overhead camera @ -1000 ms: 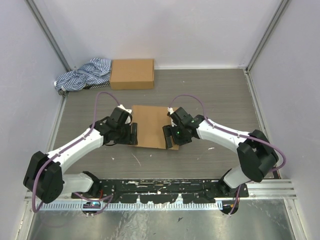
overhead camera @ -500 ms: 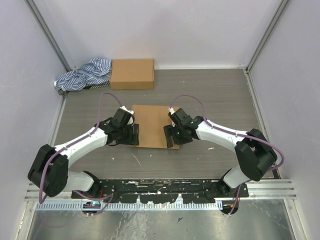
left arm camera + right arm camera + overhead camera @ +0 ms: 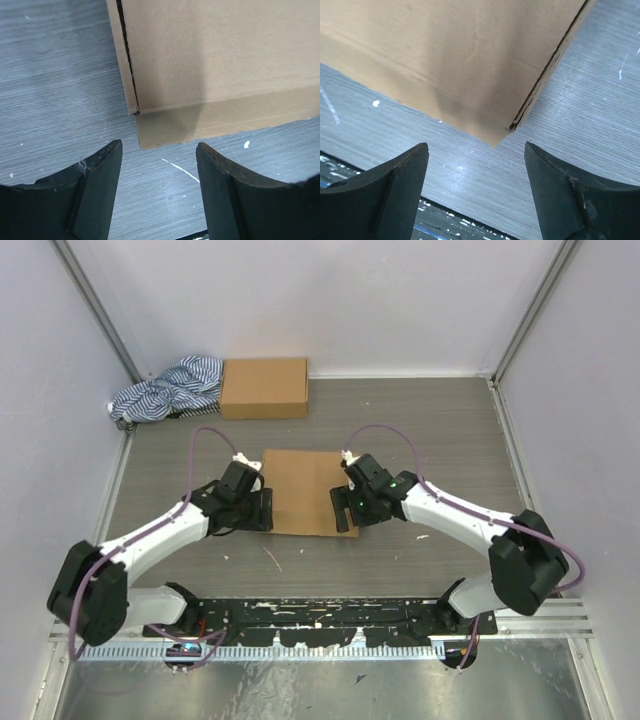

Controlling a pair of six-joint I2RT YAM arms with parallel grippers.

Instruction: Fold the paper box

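The paper box (image 3: 302,490) lies closed and flat-topped on the table's middle, plain brown cardboard. My left gripper (image 3: 262,510) stands open at its near left corner; the left wrist view shows that corner (image 3: 150,135) just beyond the fingertips, with bare table between them. At the near right corner my right gripper (image 3: 343,510) is open too, and the corner (image 3: 495,137) with its side seam sits just ahead of the jaws in the right wrist view. Neither gripper (image 3: 159,150) (image 3: 476,150) touches or holds the box.
A second, compact brown cardboard box (image 3: 265,388) stands against the back wall, with a blue-and-white striped cloth (image 3: 165,390) bunched to its left. Side walls close in the table left and right. A black rail (image 3: 320,618) with the arm bases runs along the near edge.
Both grippers have shifted slightly at the box's near corners; the right one has opened a little wider. The box has stayed in place.
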